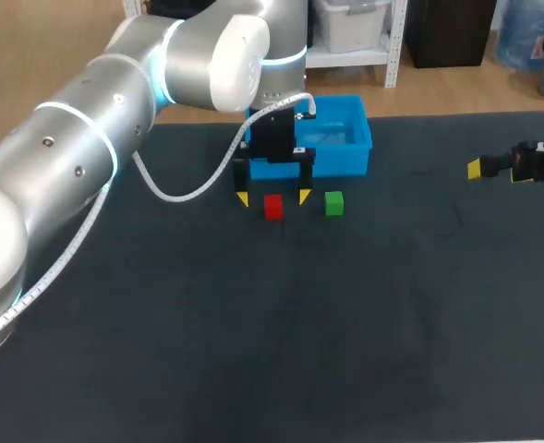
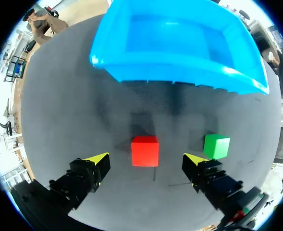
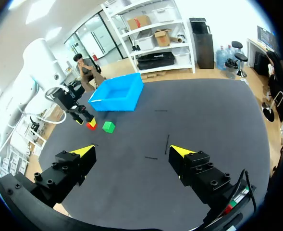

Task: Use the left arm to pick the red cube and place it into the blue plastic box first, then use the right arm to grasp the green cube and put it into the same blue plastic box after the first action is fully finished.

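Because the red cube (image 1: 272,207) goes first, the left gripper (image 1: 273,197) straddles it upper-centre, jaws wide (nothing gripped yet).

**Left arm (image 1: 78,157) stretched out, right arm (image 1: 541,166) held at its side**

The left gripper (image 2: 146,159) points down toward the table, fingers spread wide. The right gripper (image 3: 131,151) hangs well apart from it, fingers likewise parted.
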